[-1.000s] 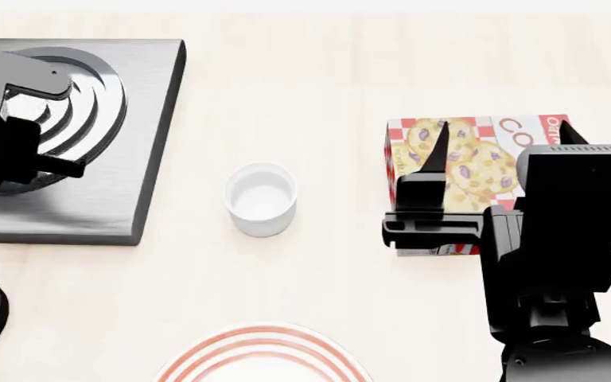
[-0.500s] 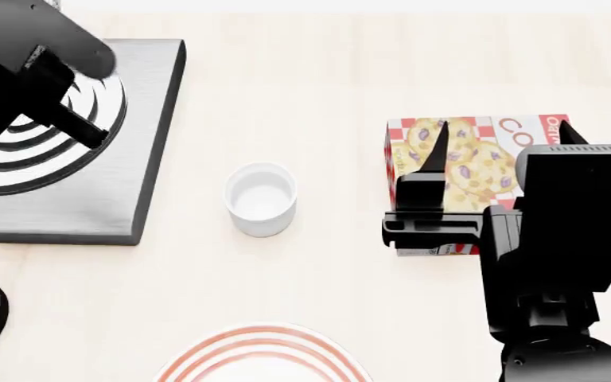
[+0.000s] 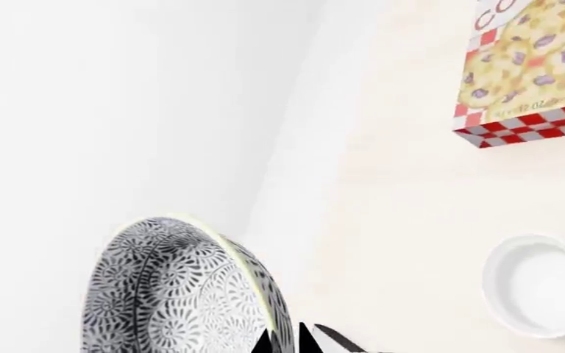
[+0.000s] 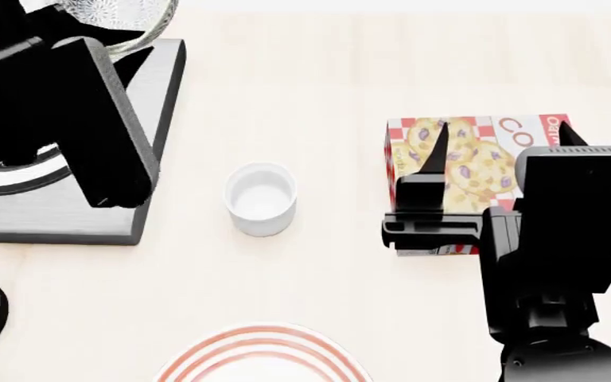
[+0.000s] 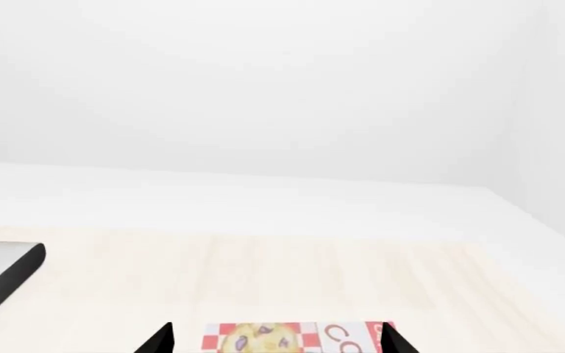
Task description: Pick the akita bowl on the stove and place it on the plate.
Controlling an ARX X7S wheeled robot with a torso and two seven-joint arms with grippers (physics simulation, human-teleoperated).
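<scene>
Clamping akita bowl (image 3: pixel 179 290) rim in left gripper (image 3: pixel 285 340), lifted above stove (image 4: pixel 67 208); right gripper (image 5: pixel 277 340) apart over cookie box (image 4: pixel 473 159).

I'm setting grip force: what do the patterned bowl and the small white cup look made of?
The akita bowl looks like glazed ceramic: hard thin rim, printed black-grey finely streaked pattern. The white cup looks like plain matte ceramic or plastic; its uniform white leaves that open.
</scene>
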